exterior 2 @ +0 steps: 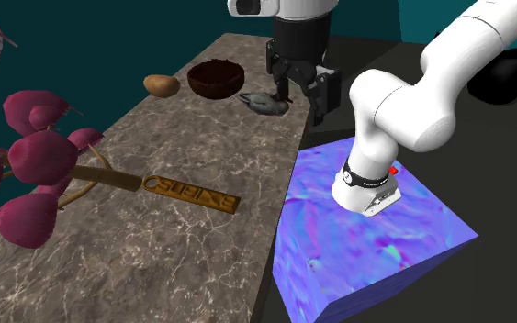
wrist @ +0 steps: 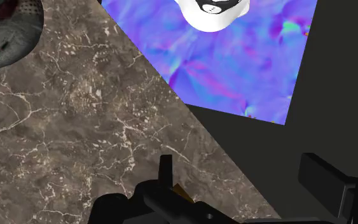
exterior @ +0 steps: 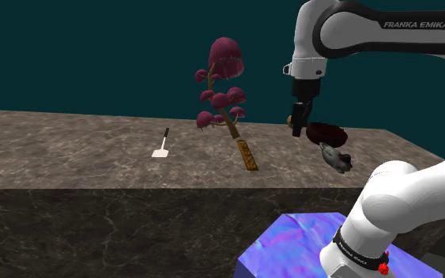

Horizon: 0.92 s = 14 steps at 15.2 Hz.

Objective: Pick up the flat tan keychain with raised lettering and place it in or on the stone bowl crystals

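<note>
I see my gripper [exterior 2: 302, 99] spread open, empty, above the counter's [exterior 2: 201, 138] stand-side edge; keychain [exterior 2: 192, 193] well apart, bare marble between.

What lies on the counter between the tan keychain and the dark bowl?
Nothing: in the second exterior view, only bare marbled counter runs from the keychain to the bowl; the grey bird figure sits beside the bowl.

Readable lettering: 1 clear brand name, 1 doubtful word

White "FRANKA EMIKA" stands on the dark side of the arm's upper link [exterior: 414, 25]. The tan keychain [exterior 2: 192, 193] carries raised capitals (perhaps "SUPINE", not certain). The black band [exterior 2: 368, 181] low on the arm bears print too small to read.
</note>
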### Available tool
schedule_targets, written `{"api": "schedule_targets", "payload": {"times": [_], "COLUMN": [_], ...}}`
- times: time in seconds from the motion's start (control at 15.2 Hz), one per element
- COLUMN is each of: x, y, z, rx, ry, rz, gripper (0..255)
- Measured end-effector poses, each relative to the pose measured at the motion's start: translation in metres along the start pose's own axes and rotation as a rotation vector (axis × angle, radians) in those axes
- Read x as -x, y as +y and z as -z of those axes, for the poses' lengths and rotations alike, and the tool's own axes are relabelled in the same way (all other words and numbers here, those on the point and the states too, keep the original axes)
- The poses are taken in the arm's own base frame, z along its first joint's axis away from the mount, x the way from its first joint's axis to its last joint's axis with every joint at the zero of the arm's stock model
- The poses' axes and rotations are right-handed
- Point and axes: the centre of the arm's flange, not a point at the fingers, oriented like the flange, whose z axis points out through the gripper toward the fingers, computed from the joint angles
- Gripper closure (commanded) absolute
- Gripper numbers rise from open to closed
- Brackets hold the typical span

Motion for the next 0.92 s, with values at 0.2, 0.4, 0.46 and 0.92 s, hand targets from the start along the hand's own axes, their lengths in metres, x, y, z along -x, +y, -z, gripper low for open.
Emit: {"api": "schedule_targets", "payload": {"times": [0.2,0.4,0.46,0.92], "x": [-0.013,-0.042,-0.052,-0.117], "y": [0.005,0.006,0.01,0.041], "z": [-0.007,-0.027,-0.032,-0.081], "rx": [-0.004,-0.012,-0.015,-0.036], "ry": [0.006,0.022,0.027,0.069], "rz": [-0.038,-0.125,-0.156,-0.378], "gripper": [0,0,0,0]}}
